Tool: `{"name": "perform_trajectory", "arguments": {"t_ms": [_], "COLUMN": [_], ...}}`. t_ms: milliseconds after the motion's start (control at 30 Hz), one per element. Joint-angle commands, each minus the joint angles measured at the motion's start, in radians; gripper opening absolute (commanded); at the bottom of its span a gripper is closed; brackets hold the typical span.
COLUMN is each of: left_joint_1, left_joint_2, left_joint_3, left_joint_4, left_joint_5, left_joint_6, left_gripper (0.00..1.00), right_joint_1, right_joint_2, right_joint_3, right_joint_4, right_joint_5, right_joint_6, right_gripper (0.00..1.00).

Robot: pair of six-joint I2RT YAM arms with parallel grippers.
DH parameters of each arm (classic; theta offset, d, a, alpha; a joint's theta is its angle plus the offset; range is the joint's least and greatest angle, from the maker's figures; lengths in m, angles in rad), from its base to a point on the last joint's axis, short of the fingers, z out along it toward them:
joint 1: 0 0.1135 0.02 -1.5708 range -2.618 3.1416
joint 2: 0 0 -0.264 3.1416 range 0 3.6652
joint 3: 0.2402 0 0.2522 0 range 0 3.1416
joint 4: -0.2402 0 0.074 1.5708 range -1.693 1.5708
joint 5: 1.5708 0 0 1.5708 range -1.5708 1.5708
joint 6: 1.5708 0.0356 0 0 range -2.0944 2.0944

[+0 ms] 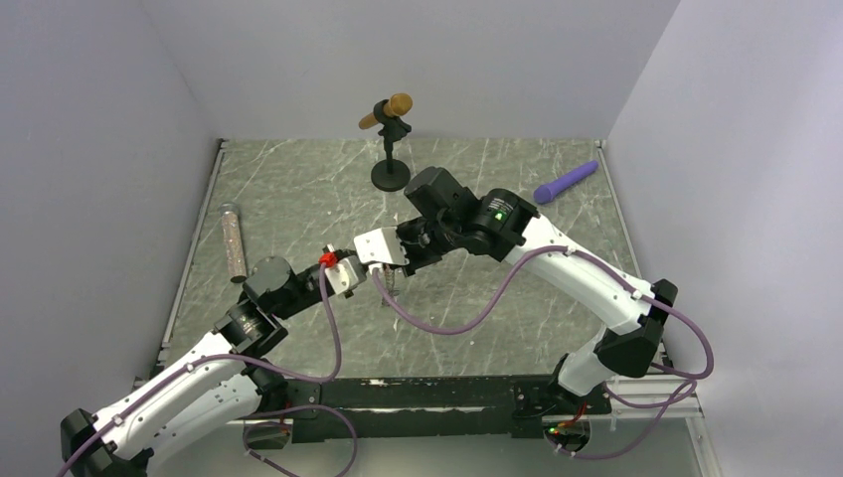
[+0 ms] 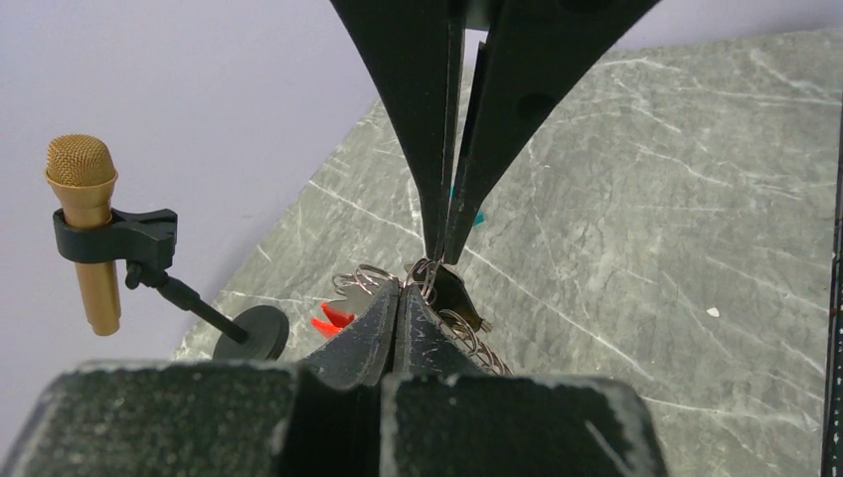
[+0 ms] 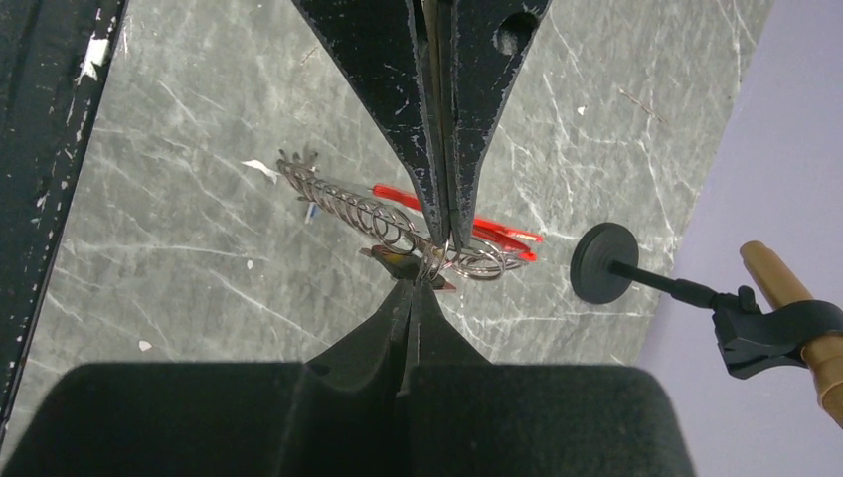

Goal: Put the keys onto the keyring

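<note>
Keyring (image 1: pixel 326 258) held off the table between both grippers; threading looks underway, not confirmed done.
Left gripper (image 2: pixel 398 295) is pinched tight on the wire loop, and the right gripper (image 2: pixel 440 253) is clamped on the same loop from the opposite side, tips almost meeting. A dark tab (image 2: pixel 459 295) at the pinch may be a key head; we can't tell if it's threaded. We'd say seating and release remain. Keyring is a springy silvery coil plus a glossy red curved clip. Beyond: grey veined table (image 1: pixel 477 318), gold mesh mic (image 1: pixel 388 109), purple cylinder (image 1: pixel 565 182).
</note>
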Motion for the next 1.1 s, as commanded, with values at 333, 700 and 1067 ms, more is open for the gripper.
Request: {"name": "perform_trajectory", "arguments": {"t_ms": [333, 700, 1067], "left_joint_1": [0.045, 0.093, 0.094], "left_joint_2": [-0.011, 0.000, 0.045], "left_joint_3": [0.005, -0.037, -0.171], "left_joint_4": [0.256, 0.384, 0.713], "left_joint_5": [0.085, 0.100, 0.017], "left_joint_6": [-0.203, -0.389, -0.676], "left_gripper": [0.00, 0.00, 0.00], "right_joint_1": [-0.045, -0.055, -0.217], "right_joint_2": [-0.040, -0.053, -0.085], "right_joint_3": [0.009, 0.066, 0.129], "right_joint_4": [0.027, -0.012, -0.039], "right_joint_5": [-0.021, -0.133, -0.416], "right_joint_6": [0.059, 0.070, 0.159], "right_gripper": [0.00, 0.04, 0.40]}}
